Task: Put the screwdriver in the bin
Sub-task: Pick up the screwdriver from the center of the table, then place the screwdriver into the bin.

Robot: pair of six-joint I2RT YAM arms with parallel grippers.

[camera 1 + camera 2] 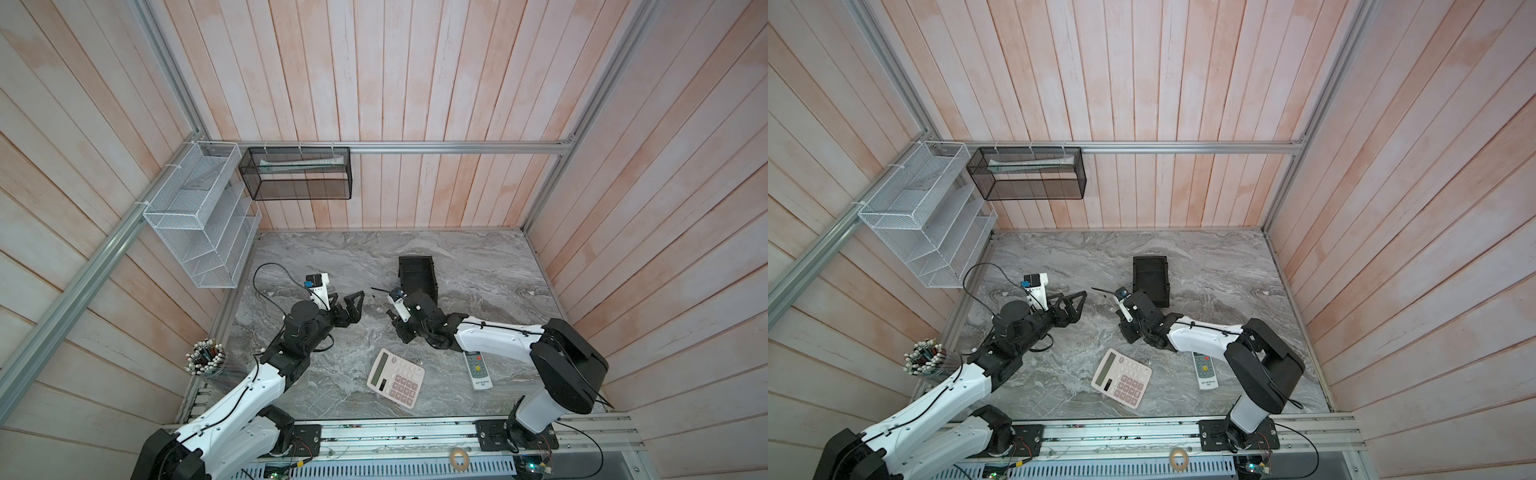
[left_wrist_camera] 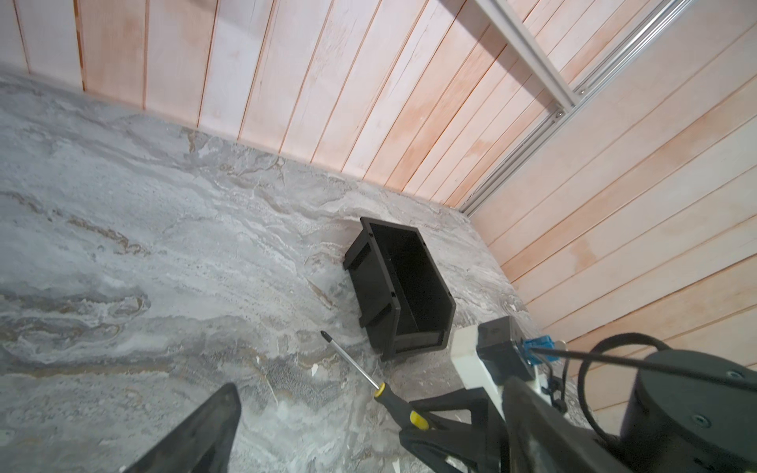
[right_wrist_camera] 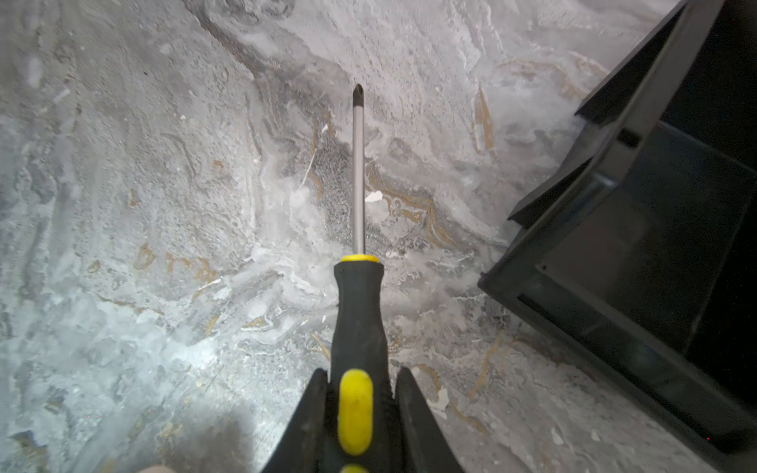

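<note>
**A:** Start at the front. What holds what?

**B:** Well nearer than the bin (image 1: 434,278), and far to its left, a clear round cup (image 1: 206,368) bristles with pencils (image 1: 203,353), white-tipped ends up.

**A:** Anything flat?

**B:** Nearer than the bin, a pale pink slab of a calculator (image 1: 397,378) and a slim white remote (image 1: 478,371) lie on the grey, marble-veined tabletop (image 1: 478,270).

**A:** And the screwdriver?

**B:** It is outside the bin, just beside its near left corner. The jaws of the right arm (image 1: 494,338) are clenched on the screwdriver (image 3: 358,319), gripping its black, rubbery handle with the yellow oval insets. The thin bright steel shaft, ending in a dark cross tip, juts ahead over the tabletop. Whether the tip touches the stone I cannot tell.

**A:** The other arm?

**B:** Left of the bin, the jaws of the left arm (image 1: 245,395) stand spread apart, grasping nothing.

**A:** Describe the bin.

**B:** It is rectangular, solid black plastic, matte, with ribs on the outer walls. The near end is cut down to a sloped lip. Inside, only its own dark floor shows.

**A:** And beyond it?

**B:** Beyond the bin and to its left, on the pale plank wall (image 1: 415,83), hangs a boxy black mesh basket (image 1: 297,189). A long whitish tube (image 1: 303,163) lies lengthwise in it. Farther left of the bin hangs a white wire rack (image 1: 187,216) with stepped tiers.
</note>
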